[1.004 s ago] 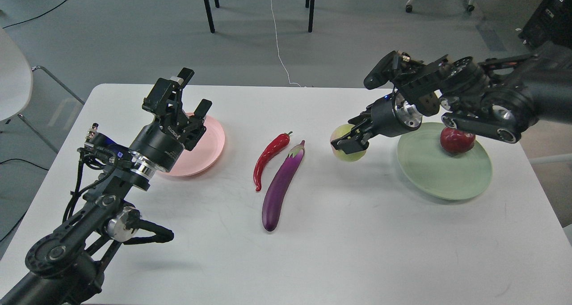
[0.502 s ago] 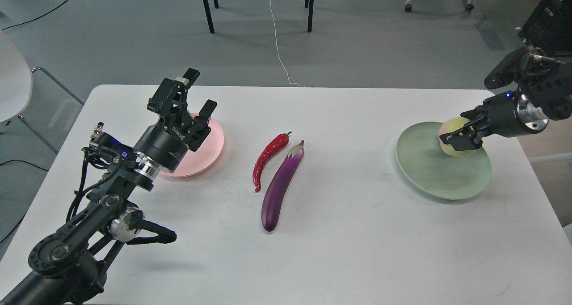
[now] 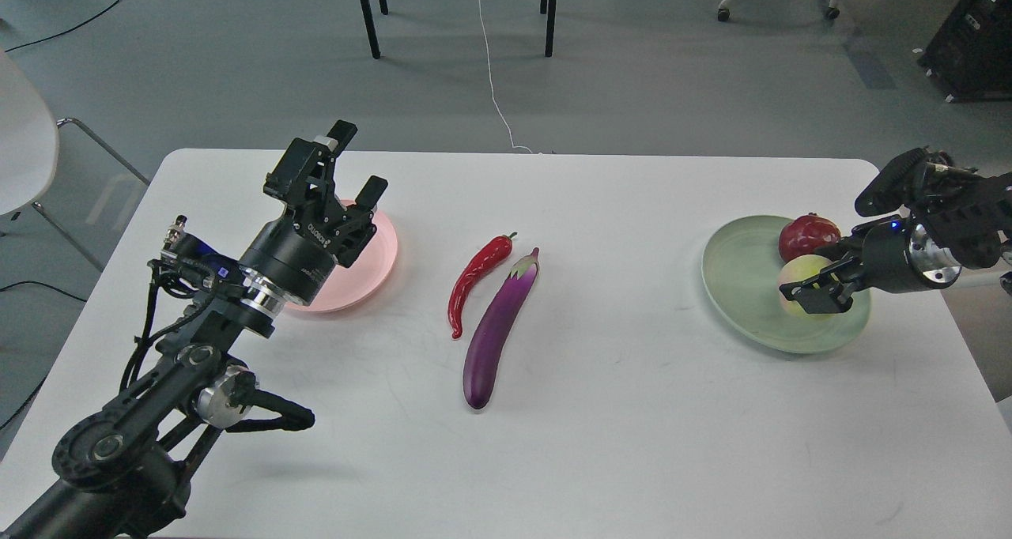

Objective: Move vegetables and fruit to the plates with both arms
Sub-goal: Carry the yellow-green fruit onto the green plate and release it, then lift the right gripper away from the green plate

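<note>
The purple eggplant [image 3: 496, 329] and the red chili pepper [image 3: 473, 280] lie side by side at the table's middle. The pale green plate [image 3: 739, 286] at the right holds the dark red pomegranate [image 3: 806, 236] and the yellow-green mango [image 3: 797, 274]. My right gripper [image 3: 816, 284] is shut on the mango, which is low over or resting on the green plate in front of the pomegranate. My left gripper [image 3: 357, 161] is open and empty, held above the far edge of the pale pink plate [image 3: 371, 266], which my left arm partly hides.
The white table [image 3: 632, 412] has rounded corners. A white chair [image 3: 24, 152] stands off its left side. Dark chair legs [image 3: 365, 9] and a white cable [image 3: 492, 73] are on the grey floor beyond the table's far edge.
My right gripper has carried the mango from the table's middle rightward to the green plate and lowered it beside the pomegranate. My left gripper has barely shifted.
</note>
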`<action>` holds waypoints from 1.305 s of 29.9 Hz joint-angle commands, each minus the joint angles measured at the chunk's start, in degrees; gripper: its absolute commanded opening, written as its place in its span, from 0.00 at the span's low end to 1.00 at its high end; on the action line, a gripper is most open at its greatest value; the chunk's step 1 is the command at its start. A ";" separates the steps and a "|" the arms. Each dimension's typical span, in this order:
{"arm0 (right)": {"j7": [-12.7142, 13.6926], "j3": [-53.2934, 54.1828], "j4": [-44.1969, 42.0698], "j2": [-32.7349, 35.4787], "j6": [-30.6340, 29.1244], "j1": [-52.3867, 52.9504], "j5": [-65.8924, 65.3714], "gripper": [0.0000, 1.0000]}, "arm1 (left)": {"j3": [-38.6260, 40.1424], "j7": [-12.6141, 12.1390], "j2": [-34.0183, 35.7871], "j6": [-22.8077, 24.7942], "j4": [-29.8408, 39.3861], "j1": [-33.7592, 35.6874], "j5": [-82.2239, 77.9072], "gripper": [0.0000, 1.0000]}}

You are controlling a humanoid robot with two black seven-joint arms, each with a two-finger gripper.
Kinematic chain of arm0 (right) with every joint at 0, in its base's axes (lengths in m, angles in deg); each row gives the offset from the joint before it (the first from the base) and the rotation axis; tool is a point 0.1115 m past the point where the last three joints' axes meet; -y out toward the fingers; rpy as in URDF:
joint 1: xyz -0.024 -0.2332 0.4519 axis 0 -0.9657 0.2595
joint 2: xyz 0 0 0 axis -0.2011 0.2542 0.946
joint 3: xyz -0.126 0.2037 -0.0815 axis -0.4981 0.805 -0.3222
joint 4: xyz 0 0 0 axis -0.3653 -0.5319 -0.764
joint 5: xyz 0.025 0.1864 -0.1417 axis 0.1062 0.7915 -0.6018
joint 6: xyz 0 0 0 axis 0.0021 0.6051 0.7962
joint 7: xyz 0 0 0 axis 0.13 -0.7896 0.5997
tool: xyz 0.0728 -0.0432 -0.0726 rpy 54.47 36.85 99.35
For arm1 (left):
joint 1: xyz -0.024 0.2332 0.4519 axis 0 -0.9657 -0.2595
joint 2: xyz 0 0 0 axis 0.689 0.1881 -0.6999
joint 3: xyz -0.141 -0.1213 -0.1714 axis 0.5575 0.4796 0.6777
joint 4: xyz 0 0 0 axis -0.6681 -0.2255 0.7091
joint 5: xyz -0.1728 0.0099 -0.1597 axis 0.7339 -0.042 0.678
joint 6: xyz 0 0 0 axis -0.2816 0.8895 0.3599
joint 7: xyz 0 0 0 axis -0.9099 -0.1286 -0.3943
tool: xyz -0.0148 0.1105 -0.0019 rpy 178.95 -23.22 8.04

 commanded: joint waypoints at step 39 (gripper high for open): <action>0.01 42.59 14.88 14.88 -8.49 -25.04 91.54 0.98 | -13.53 4.58 7.26 2.90 6.00 11.97 -50.52 0.98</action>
